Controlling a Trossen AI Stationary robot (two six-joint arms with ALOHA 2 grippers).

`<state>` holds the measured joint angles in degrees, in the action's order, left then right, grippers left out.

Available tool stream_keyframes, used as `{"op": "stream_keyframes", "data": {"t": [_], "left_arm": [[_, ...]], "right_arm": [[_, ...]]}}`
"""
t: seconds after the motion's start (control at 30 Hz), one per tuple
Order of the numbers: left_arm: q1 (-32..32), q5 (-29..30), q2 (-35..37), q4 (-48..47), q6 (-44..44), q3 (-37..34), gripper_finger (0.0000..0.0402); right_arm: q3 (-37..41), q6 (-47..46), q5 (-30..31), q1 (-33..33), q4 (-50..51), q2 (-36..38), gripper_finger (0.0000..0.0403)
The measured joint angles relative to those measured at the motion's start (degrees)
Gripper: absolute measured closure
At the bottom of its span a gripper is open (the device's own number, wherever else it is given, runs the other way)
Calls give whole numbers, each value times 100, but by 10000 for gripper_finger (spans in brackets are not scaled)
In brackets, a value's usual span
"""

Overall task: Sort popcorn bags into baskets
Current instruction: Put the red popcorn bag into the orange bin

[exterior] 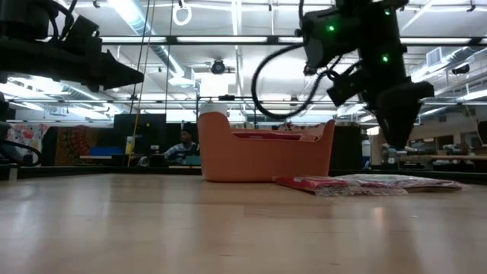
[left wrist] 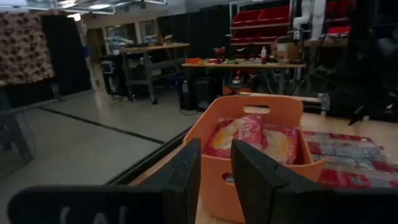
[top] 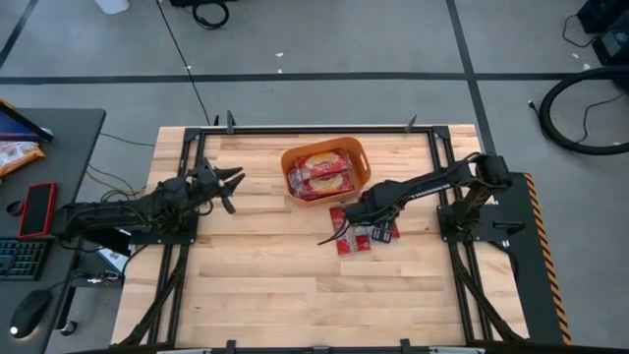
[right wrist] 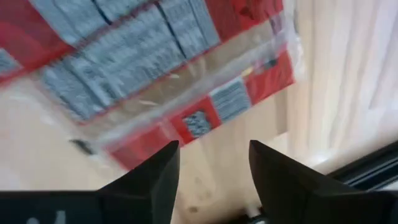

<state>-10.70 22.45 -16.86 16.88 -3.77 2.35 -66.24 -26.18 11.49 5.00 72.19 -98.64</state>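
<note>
**Right gripper over loose packets, basket partly filled**

We find the right gripper (top: 339, 229) low over the popcorn bags (top: 366, 234) that lie flat on the wooden table (top: 265, 275), just beside the near side of the orange basket (top: 325, 170). Its fingers (right wrist: 154, 180) stand apart with nothing between them, hanging above the edge of a clear-wrapped red packet (right wrist: 155, 68). That packet shows grey blocks of print and small label panels, but we cannot read any of the writing.

The left gripper (top: 232, 187) waits well apart, on the other side of the basket and raised off the table. We see a narrow gap between its fingers (left wrist: 183, 180), and they hold nothing.

The basket (left wrist: 249, 134) holds red and yellow-cream popcorn bags (top: 321, 173); from above we make out two side by side, filling much of the floor. Their print is too small for us to read.

Beyond the table's left edge sits a dark desk (top: 59, 147) with a keyboard (top: 20, 258), a mouse (top: 28, 315), a red phone-like object (top: 37, 208) and an orange snack bag (top: 18, 155). In the low view a person (exterior: 181, 144) sits far behind the table
</note>
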Motion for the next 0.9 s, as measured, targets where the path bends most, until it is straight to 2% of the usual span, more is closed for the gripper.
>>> {"op": "stream_keyframes", "data": {"t": [0.17, 0.37, 0.53, 0.9], "left_arm": [[0, 81, 0, -3, 121, 0, 308], [0, 86, 0, -3, 161, 0, 308], [0, 85, 0, -1, 164, 0, 308], [0, 84, 0, -4, 317, 0, 308]], "right_arm": [[687, 173, 504, 35, -570, 299, 201], [1399, -23, 524, 38, -881, 736, 198], [1735, -269, 245, 41, -971, 996, 183], [2404, -386, -384, -70, -1907, 1530, 166]]}}
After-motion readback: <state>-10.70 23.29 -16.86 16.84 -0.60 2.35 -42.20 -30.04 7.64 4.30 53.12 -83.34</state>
